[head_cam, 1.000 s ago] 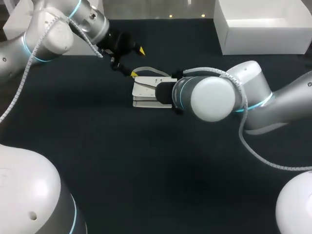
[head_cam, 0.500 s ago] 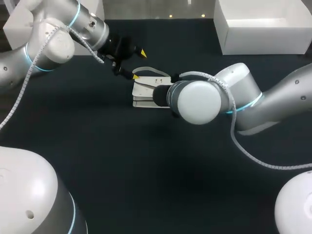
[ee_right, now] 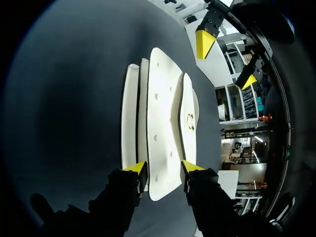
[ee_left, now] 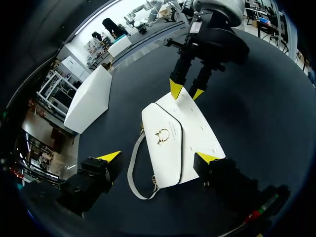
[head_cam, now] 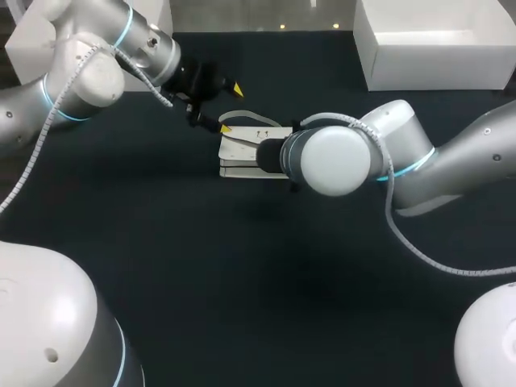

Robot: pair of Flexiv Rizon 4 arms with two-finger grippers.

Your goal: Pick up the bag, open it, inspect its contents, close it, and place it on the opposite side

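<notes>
The white bag (head_cam: 250, 149) lies flat on the dark desk (head_cam: 242, 274), about mid-desk, between my two arms. It has a smooth white flap edged with a thin dark line, and a small gold clasp (ee_left: 162, 135) facing straight up. A pale strap (ee_left: 131, 170) loops off the flap side. The side toward me shows stacked layers, like a folded gusset.

The left claw (head_cam: 229, 107) is spread wide and holds nothing. It hangs at the bag's left end. One yellow tip is just beside the bag's edge and the other is well out past the strap, but its span is narrower than the bag itself.

The right claw (ee_right: 164, 168) is at the opposite end, with that end of the bag reaching into it. Whether it is clamped on the bag or only around it, I cannot tell.

The bag's long axis runs left to right across the desk, from one claw to the other. The flap and strap face the desk's far edge, and the layered side faces me.
</notes>
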